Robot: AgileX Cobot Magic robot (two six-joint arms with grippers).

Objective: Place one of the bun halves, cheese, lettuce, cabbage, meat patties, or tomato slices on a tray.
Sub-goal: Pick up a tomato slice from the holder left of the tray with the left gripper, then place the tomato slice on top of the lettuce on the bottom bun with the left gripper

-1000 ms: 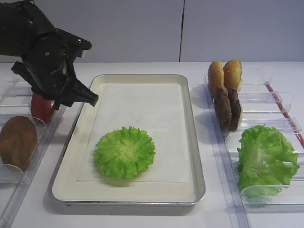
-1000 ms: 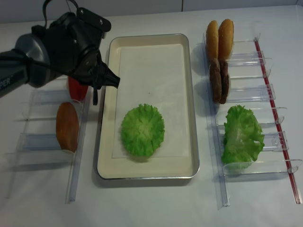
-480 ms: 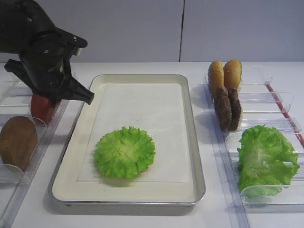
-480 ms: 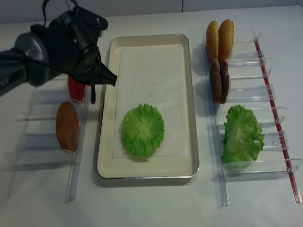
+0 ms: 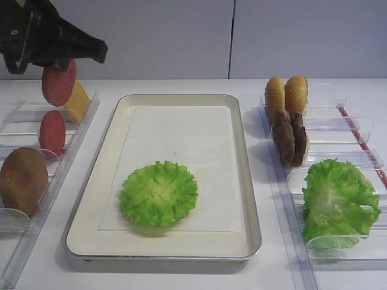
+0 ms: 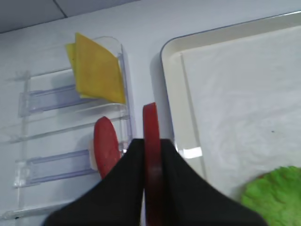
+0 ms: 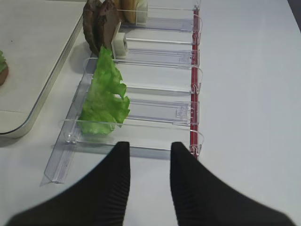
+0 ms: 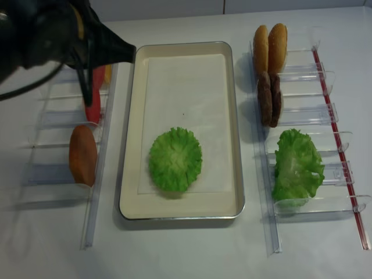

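No text, label, brand, number or sign can be read in any view.

Clear plastic racks (image 5: 338,130) (one each side (image 5: 36,181)) stand on a white table (image 5: 181,275)
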